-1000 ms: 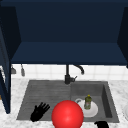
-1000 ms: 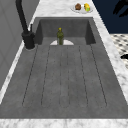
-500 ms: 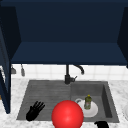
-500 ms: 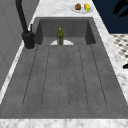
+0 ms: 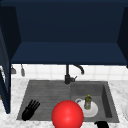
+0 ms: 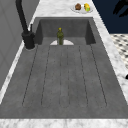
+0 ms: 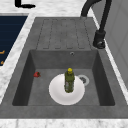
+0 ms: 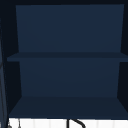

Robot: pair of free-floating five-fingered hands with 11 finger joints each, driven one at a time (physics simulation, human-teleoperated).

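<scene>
My left hand [image 5: 30,110] hovers over the front left corner of the ribbed drainboard [image 5: 45,92] with its fingers straight and close together, holding nothing. It also appears as a black shape, the left hand [image 7: 23,3], at the far end in the right side view. My right hand [image 5: 101,124] peeks in at the bottom edge, just in front of the basin's front right corner. A green bottle [image 5: 87,102] stands upright on a white plate [image 5: 93,112] in the basin; the bottle [image 7: 69,80] and plate [image 7: 56,93] are plain from the right. A red ball [image 5: 67,115] sits over the sink's front edge.
A black faucet [image 5: 67,75] rises behind the sink. A small red object [image 7: 37,74] lies in the basin's corner. A plate of fruit [image 6: 82,7] rests on the counter to the right of the sink. Above is an open dark blue cabinet with a shelf [image 8: 65,56].
</scene>
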